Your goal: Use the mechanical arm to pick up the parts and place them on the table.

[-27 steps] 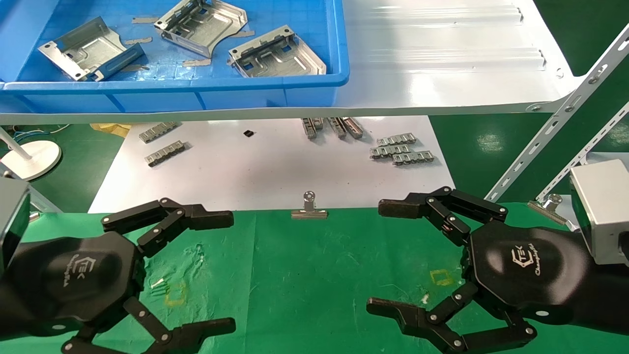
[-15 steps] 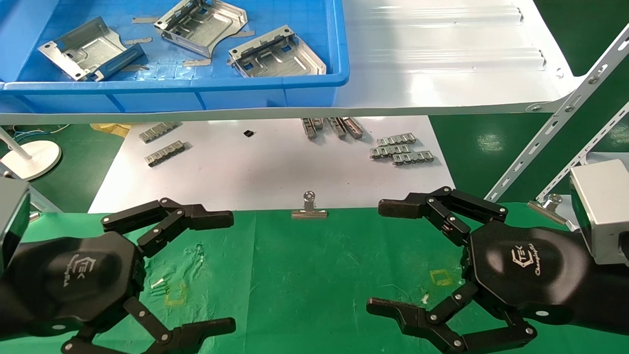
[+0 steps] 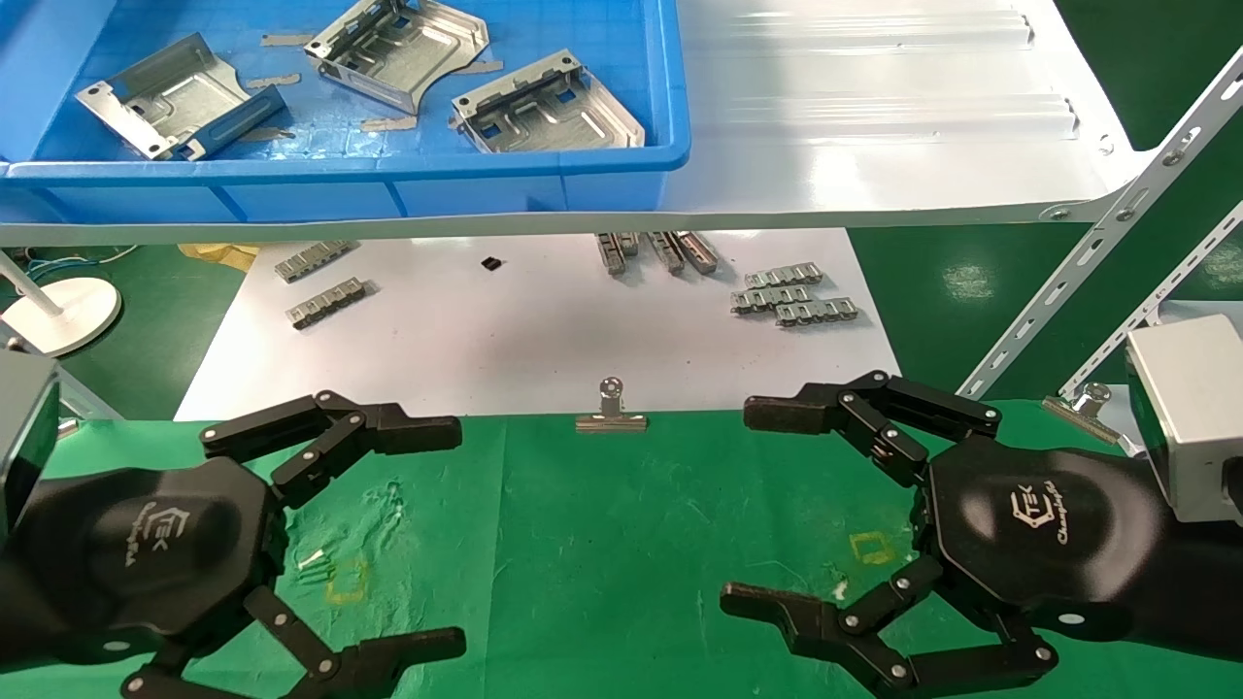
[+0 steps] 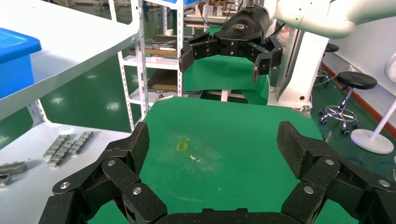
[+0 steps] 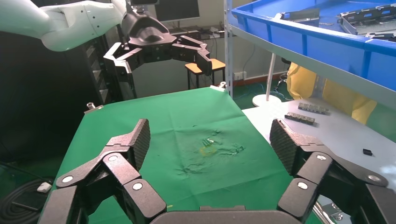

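Head view, left gripper (image 3: 442,534) and right gripper (image 3: 748,507) both spread wide, empty, over green counter (image 3: 602,544), three parts (image 3: 549,107) in blue bin (image 3: 544,189) on shelf (image 3: 874,116).

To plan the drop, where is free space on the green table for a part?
The table is bare between the left end effector and right end effector, below the binder clip. The blue bin is crowded with parts.
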